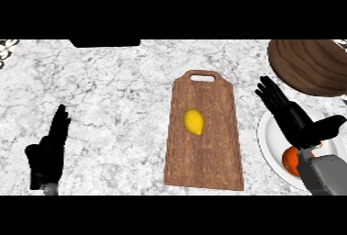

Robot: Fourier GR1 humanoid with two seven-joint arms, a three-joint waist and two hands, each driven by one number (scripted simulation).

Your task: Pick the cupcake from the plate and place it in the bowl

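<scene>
A white plate (270, 137) lies at the right edge of the counter. On it an orange cupcake (291, 160) shows only in part, behind my right forearm. My right hand (295, 120) is open above the plate, fingers stretched toward the upper left, just beyond the cupcake and not holding it. A brown wooden bowl (308, 64) stands at the upper right, past the fingertips. My left hand (49, 149) rests open at the lower left, fingers pointing up, holding nothing.
A wooden cutting board (207, 151) with a handle hole lies in the middle, a yellow lemon (194, 122) on it. A dark object (105, 43) sits at the counter's far edge. The counter is marbled grey stone.
</scene>
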